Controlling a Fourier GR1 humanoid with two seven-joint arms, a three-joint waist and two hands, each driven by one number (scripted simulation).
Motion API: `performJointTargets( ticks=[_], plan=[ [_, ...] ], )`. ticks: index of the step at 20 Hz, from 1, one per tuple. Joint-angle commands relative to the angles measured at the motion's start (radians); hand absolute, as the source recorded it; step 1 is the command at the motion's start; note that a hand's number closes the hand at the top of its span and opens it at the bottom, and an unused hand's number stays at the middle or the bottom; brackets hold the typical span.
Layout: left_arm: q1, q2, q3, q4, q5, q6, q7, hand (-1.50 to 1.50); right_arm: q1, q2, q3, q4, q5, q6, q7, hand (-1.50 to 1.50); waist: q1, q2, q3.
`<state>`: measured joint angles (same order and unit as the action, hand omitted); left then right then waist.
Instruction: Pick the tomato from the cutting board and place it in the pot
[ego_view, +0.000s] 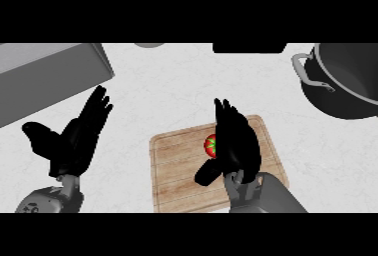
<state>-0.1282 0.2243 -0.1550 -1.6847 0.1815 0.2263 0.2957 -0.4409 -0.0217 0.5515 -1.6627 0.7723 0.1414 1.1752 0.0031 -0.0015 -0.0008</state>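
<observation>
The tomato (210, 145) lies on the board (176, 175) near its upper middle, its right side hidden under the right hand (240, 149), which hangs over it with fingers stretched straight toward the far edge and the thumb (207, 173) spread below the tomato, not curled round it. The pot (334, 100) stands on the counter (170, 90) at the upper right, well apart from the board, its handle (306, 70) facing left. The left hand (74, 140) rests open at the left, fingers straight and pointing up toward a grey box (44, 75).
</observation>
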Motion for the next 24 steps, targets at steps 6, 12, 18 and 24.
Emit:
performJointTargets(
  ticks=[6, 12, 18, 24],
  plan=[
    [-0.034, -0.017, 0.018, 0.04, -0.006, -0.016, -0.002, 0.0, -0.024, 0.021, 0.021, 0.155, 0.013, -0.037, 0.163, -1.5, 0.004, 0.002, 0.0],
    [0.02, 0.0, 0.032, -0.009, 0.002, -0.045, 0.0, 0.0, -0.072, 0.021, 0.015, 0.27, -0.041, -0.013, 0.152, -1.5, 0.012, 0.001, 0.0],
    [0.007, -0.022, 0.021, -0.012, -0.02, -0.034, 0.008, 0.0, -0.123, 0.021, -0.068, 0.361, -0.046, 0.044, 0.122, -1.5, 0.006, 0.001, 0.001],
    [-0.032, -0.015, 0.052, -0.02, -0.009, -0.046, 0.066, 0.0, -0.089, 0.021, -0.062, 0.367, -0.06, 0.052, 0.102, -1.5, 0.0, 0.001, 0.001]
  ],
)
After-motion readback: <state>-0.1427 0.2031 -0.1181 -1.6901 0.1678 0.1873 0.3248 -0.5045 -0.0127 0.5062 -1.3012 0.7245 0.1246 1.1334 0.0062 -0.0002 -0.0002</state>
